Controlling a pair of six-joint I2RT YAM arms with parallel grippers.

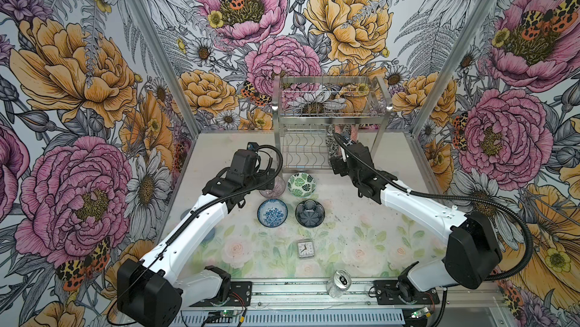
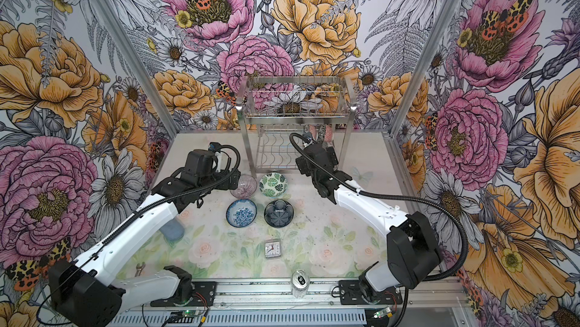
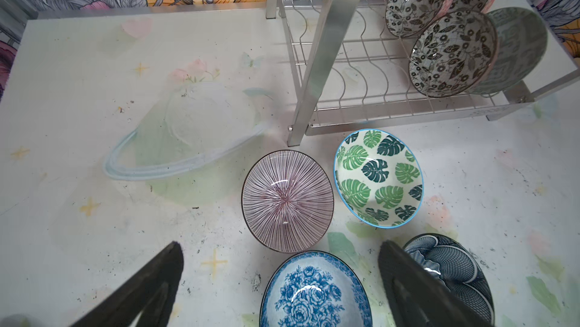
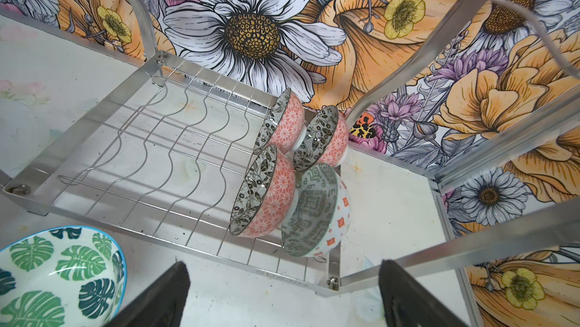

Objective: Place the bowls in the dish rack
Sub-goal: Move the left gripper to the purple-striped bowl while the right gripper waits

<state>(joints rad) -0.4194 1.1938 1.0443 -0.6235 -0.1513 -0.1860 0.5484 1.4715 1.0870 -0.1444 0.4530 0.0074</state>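
Dish rack [image 1: 332,116] stands at the tabletop's [image 1: 361,221] back edge, a bit right of centre. Its lower wavy-wire tier [image 4: 163,152] carries 4 bowls on edge, bunched at the right end: 3 black-and-white floral bowls w/ pink outsides [image 4: 263,190] [image 4: 279,127] [image 4: 323,137], plus a green geometric bowl [image 4: 310,212] leaning against the nearest floral one. 4 more bowls sit upright mid-tabletop in a 2x2 cluster just in front of the rack. Back row is a pink striped bowl [image 3: 287,201] and a green leaf bowl [image 1: 301,184]. Front row is a blue floral bowl [image 1: 272,213] and a dark blue bowl [image 1: 309,213]. L gripper [image 3: 281,247] hangs over the cluster's left side, above the pink striped and blue floral bowls, jaws spread wide, nothing in them. R gripper [image 4: 284,264] sits at the rack's front by the lower tier, near its right front post, jaws also spread, empty. Small square clock [image 1: 305,248] lies nearer the front edge, and a silver drink can [image 1: 339,283] stands at the front edge.
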